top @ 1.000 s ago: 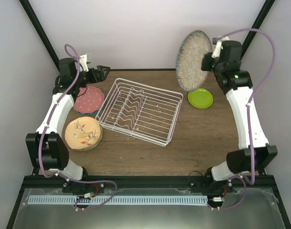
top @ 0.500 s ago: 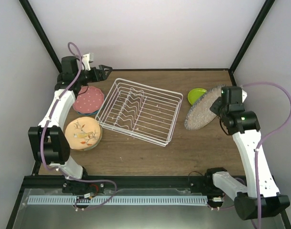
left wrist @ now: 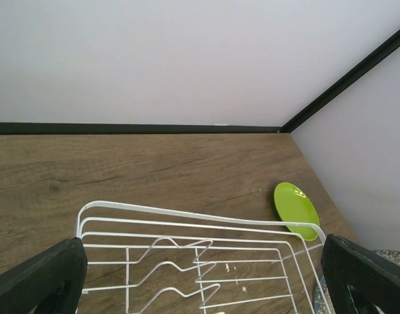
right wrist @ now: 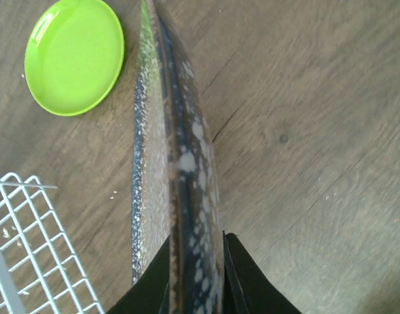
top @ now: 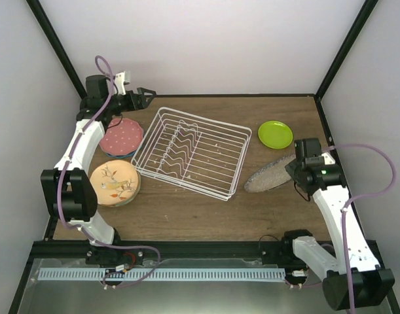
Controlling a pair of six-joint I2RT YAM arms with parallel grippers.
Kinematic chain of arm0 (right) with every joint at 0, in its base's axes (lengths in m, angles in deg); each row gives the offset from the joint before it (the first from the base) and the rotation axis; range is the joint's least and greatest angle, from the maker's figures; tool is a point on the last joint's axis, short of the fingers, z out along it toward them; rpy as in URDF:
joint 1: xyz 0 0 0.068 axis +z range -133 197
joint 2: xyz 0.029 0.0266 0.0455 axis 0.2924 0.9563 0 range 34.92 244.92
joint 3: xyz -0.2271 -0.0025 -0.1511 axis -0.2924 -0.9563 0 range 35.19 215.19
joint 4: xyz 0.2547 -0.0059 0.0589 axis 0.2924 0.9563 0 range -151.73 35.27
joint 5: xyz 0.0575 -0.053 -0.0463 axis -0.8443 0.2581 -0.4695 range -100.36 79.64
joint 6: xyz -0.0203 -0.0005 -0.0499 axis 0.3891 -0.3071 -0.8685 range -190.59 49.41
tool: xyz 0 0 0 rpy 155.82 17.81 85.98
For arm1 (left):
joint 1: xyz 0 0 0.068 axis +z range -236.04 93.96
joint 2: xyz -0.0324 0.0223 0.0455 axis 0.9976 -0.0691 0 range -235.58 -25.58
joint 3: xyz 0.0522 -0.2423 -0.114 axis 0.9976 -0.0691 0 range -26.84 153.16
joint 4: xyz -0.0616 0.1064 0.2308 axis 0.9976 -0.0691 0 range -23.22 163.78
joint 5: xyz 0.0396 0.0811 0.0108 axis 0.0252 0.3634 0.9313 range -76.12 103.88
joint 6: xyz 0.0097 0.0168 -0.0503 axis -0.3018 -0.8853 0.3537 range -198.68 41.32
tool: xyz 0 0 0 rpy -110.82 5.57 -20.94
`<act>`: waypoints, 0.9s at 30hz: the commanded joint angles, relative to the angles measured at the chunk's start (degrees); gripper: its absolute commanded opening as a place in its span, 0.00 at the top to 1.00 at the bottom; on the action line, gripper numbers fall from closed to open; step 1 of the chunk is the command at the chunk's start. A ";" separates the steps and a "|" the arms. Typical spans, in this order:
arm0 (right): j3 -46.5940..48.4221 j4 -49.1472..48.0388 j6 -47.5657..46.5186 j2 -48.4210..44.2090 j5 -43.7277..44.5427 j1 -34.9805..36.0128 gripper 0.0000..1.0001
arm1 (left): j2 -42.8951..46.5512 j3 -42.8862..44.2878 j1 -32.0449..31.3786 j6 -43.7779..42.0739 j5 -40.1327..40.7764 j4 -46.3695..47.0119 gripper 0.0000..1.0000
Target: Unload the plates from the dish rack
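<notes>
The right pincer is pinching the rim of the grey speckled plate, with one finger pressing on each face. It is holding the plate steeply tilted and low over the counter. In the wrist view the plate is showing almost edge-on. The pictures do not show whether its lower edge is touching the wood. The plate is hanging just to the right of the dish rack and apart from it, on the near side of the lime green plate. That small plate is lying flat on the counter near the far right corner. The white wire rack is sitting at a slant in the middle of the counter, with its row of upright dividers running along its centre. The left pincer is hovering beyond the rack's far left corner with its fingers spread wide and nothing between them, looking across the wires. On the left side, the pink white-dotted plate is resting on top of a blue plate, of which only a sliver is showing. The cream floral plate is sitting nearer the arm bases, just beside the rack's left edge.
</notes>
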 commanded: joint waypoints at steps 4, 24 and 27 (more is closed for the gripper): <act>-3.84 -6.20 11.91 -6.12 -0.79 0.24 0.99 | 0.83 1.62 0.14 -1.94 -2.09 -1.11 0.00; -18.10 -3.06 23.75 -14.26 -5.76 0.24 0.75 | 3.30 1.01 0.19 -3.70 -2.10 -3.24 0.00; -18.39 -2.17 24.60 -13.63 -6.91 0.24 0.68 | 3.40 1.00 0.20 -3.68 -1.95 -3.57 0.00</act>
